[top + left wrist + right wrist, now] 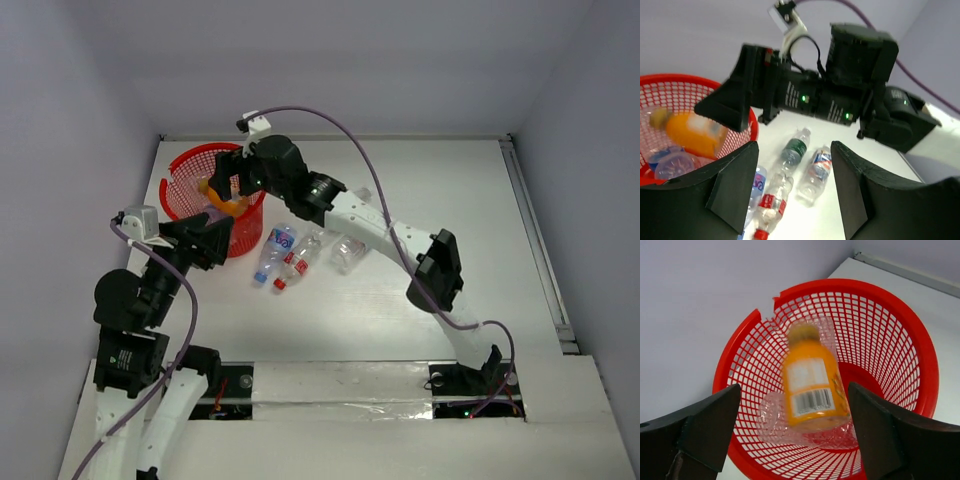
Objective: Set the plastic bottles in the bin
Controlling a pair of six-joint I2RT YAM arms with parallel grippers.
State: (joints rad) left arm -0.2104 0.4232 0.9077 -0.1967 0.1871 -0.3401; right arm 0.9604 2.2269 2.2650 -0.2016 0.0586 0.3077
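Observation:
The red mesh bin [181,160] stands at the back left of the table. My right gripper [794,390] hangs open above it. Below the jaws an orange bottle [812,385] shows blurred inside the bin [920,340], touching neither finger, over a clear bottle [774,416]. My left gripper [794,150] is open beside the bin [680,79], with nothing between its fingers. Past it several bottles lie on the table: a green-label one [795,150], a blue-and-red-label one [820,165], a red-label one [771,200] and a blue-label one [758,182].
The right arm [380,230] reaches across the table over the lying bottles [298,260]. The bin has a break in its rim [767,310]. Grey walls close in the table's back and left sides. A metal rail [535,240] runs along the right edge.

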